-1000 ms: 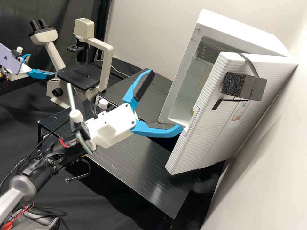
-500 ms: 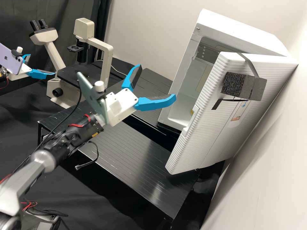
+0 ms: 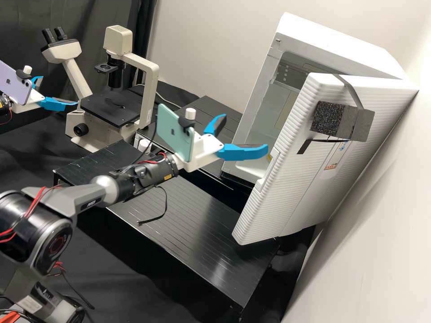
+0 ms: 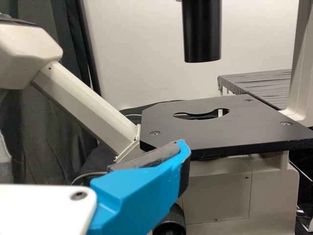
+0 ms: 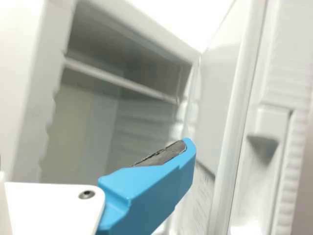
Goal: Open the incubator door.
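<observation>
Your L gripper [image 3: 59, 90], far left in the high view, has its fingers spread w/ nothing held, near the inverted microscope [image 3: 101, 106]. Next over, your R gripper [image 3: 246, 132], w/ a green phone [image 3: 173, 137] mounted behind it, has fingers well apart, nothing btwn them; its lower fingertip is near the door's handle side, can't tell if touching. Your incubator door [image 3: 287, 193] stands ajar, partly in front of the incubator [image 3: 336, 42], foam block [image 3: 330, 117] strapped on its front.
</observation>
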`<move>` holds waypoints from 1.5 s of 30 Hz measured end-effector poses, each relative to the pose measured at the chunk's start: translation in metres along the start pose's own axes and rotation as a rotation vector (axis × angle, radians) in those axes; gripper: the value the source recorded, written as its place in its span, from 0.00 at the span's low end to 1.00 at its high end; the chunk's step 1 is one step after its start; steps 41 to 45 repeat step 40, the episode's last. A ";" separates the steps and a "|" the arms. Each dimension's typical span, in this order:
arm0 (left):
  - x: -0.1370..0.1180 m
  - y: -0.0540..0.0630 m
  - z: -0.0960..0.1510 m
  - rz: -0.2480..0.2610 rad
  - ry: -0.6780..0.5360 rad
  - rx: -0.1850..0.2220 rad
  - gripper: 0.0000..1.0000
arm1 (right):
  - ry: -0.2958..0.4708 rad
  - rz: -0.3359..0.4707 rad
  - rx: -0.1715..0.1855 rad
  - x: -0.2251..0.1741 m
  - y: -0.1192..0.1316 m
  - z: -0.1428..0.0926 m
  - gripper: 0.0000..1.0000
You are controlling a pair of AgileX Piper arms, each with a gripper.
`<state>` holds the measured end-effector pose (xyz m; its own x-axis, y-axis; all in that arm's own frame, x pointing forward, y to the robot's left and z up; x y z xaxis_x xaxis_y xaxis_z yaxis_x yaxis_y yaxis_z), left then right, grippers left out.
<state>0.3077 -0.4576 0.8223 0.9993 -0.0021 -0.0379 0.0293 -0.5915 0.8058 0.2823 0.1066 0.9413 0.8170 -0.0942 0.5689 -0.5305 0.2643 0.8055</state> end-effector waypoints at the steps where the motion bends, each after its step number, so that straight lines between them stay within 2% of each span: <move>1: 0.000 0.000 0.000 0.000 0.000 0.000 1.00 | -0.011 -0.001 -0.008 0.004 -0.003 0.003 1.00; 8: 0.000 0.000 0.000 0.000 0.000 0.000 1.00 | -0.091 -0.015 -0.037 0.025 -0.015 0.021 1.00; 12: 0.000 0.000 0.000 0.000 0.000 0.000 1.00 | -0.152 -0.027 -0.031 0.033 -0.019 0.031 1.00; 17: 0.000 0.000 0.000 0.000 0.000 0.000 1.00 | -0.226 -0.041 -0.085 0.042 -0.023 0.040 1.00; 19: 0.000 0.000 0.000 0.000 0.000 0.000 1.00 | -0.266 -0.040 -0.092 0.044 -0.022 0.043 1.00; 24: 0.000 0.000 0.000 0.000 0.000 0.000 1.00 | -0.355 -0.041 -0.062 0.045 -0.023 0.051 1.00; 30: 0.000 0.000 0.000 0.000 0.000 0.000 1.00 | -0.384 -0.043 -0.033 0.043 -0.024 0.054 1.00; 32: 0.000 0.000 0.000 0.000 0.000 0.000 1.00 | -0.357 -0.042 0.009 0.039 -0.026 0.055 1.00; 33: 0.000 0.000 0.000 0.000 0.000 0.000 1.00 | -0.331 -0.039 0.050 0.035 -0.025 0.055 1.00; 35: 0.000 0.000 0.000 0.000 0.000 0.000 1.00 | -0.251 -0.037 0.149 0.027 -0.024 0.051 1.00; 36: 0.000 0.000 0.000 0.000 0.000 0.000 1.00 | -0.195 -0.043 0.186 0.023 -0.023 0.048 1.00; 37: 0.000 0.000 0.000 0.000 0.000 0.000 1.00 | -0.154 -0.042 0.256 0.020 -0.021 0.048 1.00; 39: 0.000 0.000 0.000 0.000 0.000 0.000 1.00 | -0.052 -0.055 0.353 0.011 -0.018 0.044 1.00; 40: 0.000 0.000 0.000 0.000 0.000 0.000 1.00 | -0.006 -0.057 0.383 0.007 -0.016 0.042 1.00; 45: 0.000 0.000 0.000 0.000 0.000 0.000 1.00 | -0.006 -0.057 0.383 0.007 -0.016 0.042 1.00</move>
